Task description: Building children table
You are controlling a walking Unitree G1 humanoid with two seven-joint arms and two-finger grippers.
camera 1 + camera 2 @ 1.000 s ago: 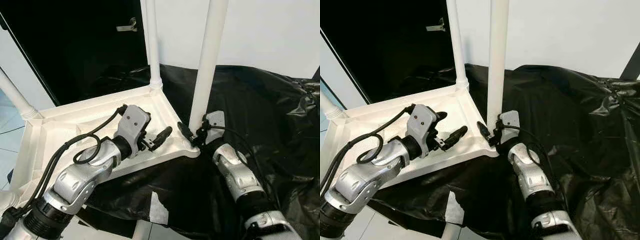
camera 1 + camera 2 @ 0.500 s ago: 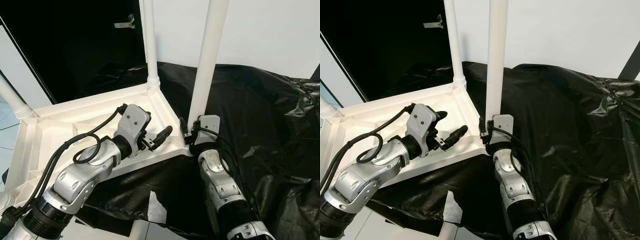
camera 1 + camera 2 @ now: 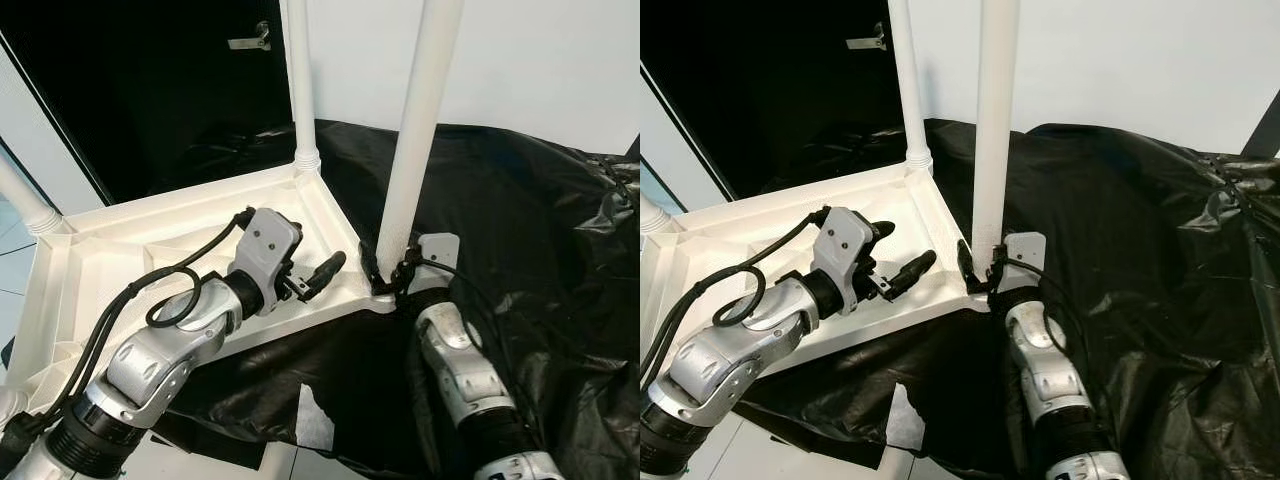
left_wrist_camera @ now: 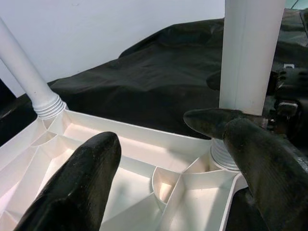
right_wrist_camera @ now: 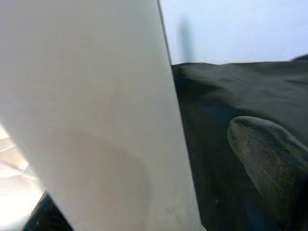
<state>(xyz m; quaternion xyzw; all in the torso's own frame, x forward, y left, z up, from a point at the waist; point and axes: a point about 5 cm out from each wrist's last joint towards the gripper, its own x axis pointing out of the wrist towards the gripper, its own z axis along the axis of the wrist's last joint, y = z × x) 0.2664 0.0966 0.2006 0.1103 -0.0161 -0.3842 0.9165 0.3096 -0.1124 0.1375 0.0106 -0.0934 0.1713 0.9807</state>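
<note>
Left eye view shows the white plastic children's table [image 3: 180, 250] lying upside down on a black plastic sheet [image 3: 520, 220], its ribbed underside facing up and its long edge running from the near left toward the far right. Round white legs stand upright from its corners: a near-right leg [image 3: 415, 130], a far leg [image 3: 300, 80], and a left leg [image 3: 25, 195] that leans outward. The right gripper [image 3: 385, 275] is open around the base of the near-right leg, at the table's near right corner. The left gripper [image 3: 312, 272] hovers over the underside with its fingers spread, grasping nothing. Left wrist view adds the threaded collars [image 4: 48, 107] where legs meet sockets and the curved ribs between them. Right wrist view is mostly the leg's blurred white shaft [image 5: 91, 120] beside one dark fingertip [image 5: 269, 159].
</note>
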